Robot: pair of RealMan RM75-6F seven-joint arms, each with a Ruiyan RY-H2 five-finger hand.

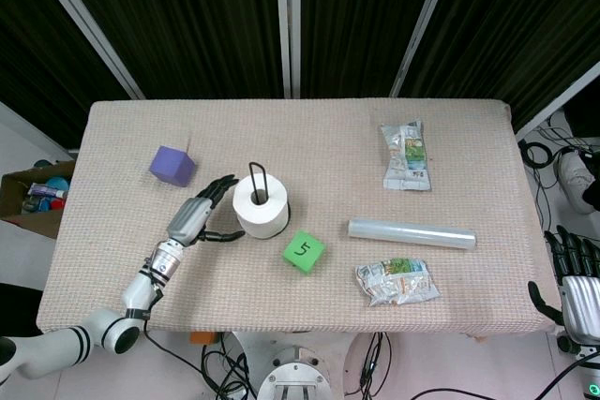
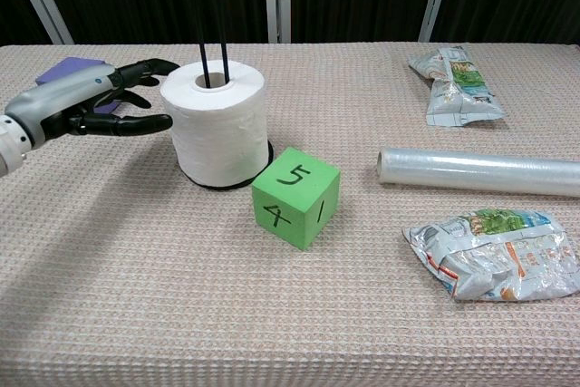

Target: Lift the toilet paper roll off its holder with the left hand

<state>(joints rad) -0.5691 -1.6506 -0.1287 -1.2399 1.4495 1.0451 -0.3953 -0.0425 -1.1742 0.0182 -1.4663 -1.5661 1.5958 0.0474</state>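
Note:
A white toilet paper roll [image 1: 261, 207] [image 2: 217, 123] stands upright on a black wire holder [image 1: 259, 175] [image 2: 211, 62], whose loop sticks up through the core. My left hand [image 1: 198, 214] [image 2: 86, 101] is just left of the roll, fingers spread and reaching toward its side; the fingertips are close to the paper, and I cannot tell if they touch. It holds nothing. My right hand [image 1: 574, 271] hangs off the table's right edge, raised, with its fingers apart and nothing in them.
A green numbered cube [image 1: 304, 251] [image 2: 294, 195] sits right in front of the roll. A purple block [image 1: 172, 165] [image 2: 72, 71] lies behind my left hand. A clear film roll [image 1: 411, 232] [image 2: 480, 170] and two snack packets [image 1: 406, 155] [image 1: 396, 282] lie to the right.

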